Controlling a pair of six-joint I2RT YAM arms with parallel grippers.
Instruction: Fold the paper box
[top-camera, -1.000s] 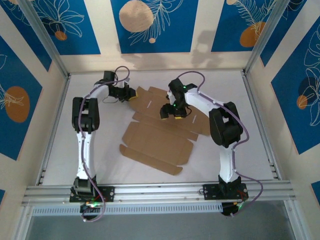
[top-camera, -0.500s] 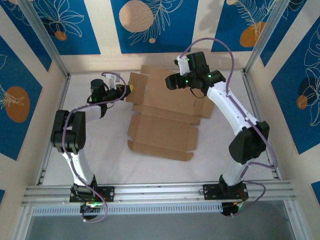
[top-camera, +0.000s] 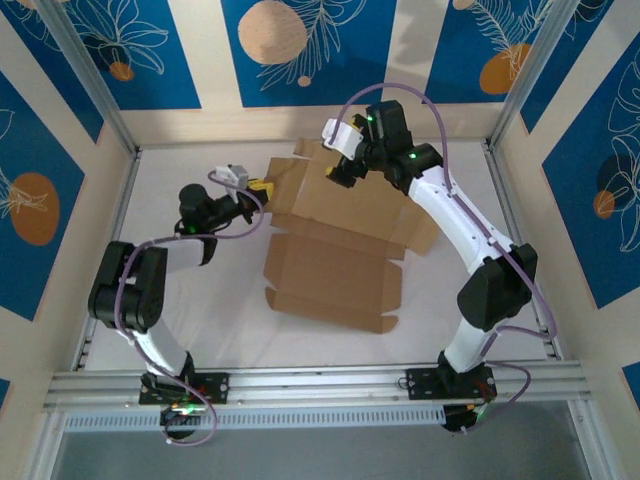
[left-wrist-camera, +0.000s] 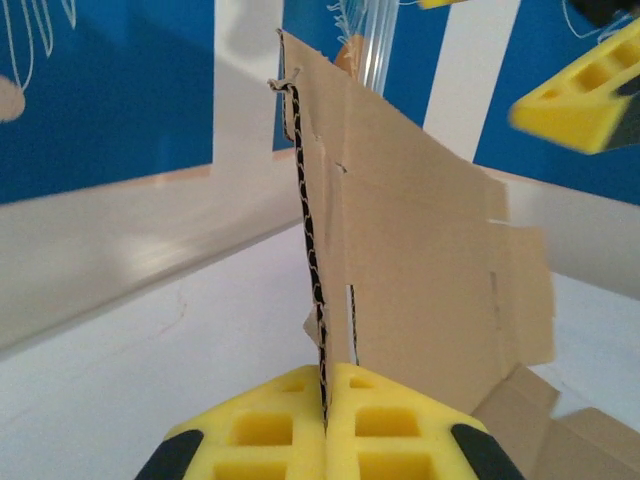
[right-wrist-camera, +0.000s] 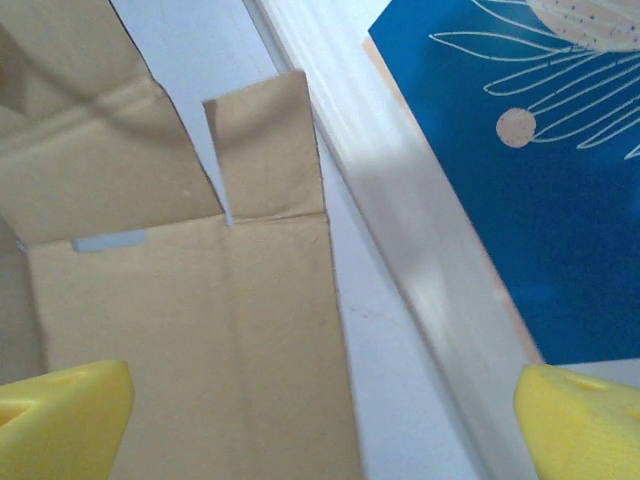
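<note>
Broadly, we saw the white table (top-camera: 330, 350) carrying the paper box (top-camera: 335, 265) a little beyond its middle, between the two arms. The box's near panels lay flat on the surface with low flaps turned up along their sides, while its far section stood tilted up toward the back wall. The left gripper (top-camera: 264, 187) was clamped on the left edge of that raised section. Its wrist view showed the yellow pads (left-wrist-camera: 270, 430) pressed together with the cardboard edge pinched between them. The right gripper (top-camera: 338, 172) hovered over the box's far edge, its fingers (right-wrist-camera: 60, 420) spread wide and gripping nothing, with cardboard lying below them.
</note>
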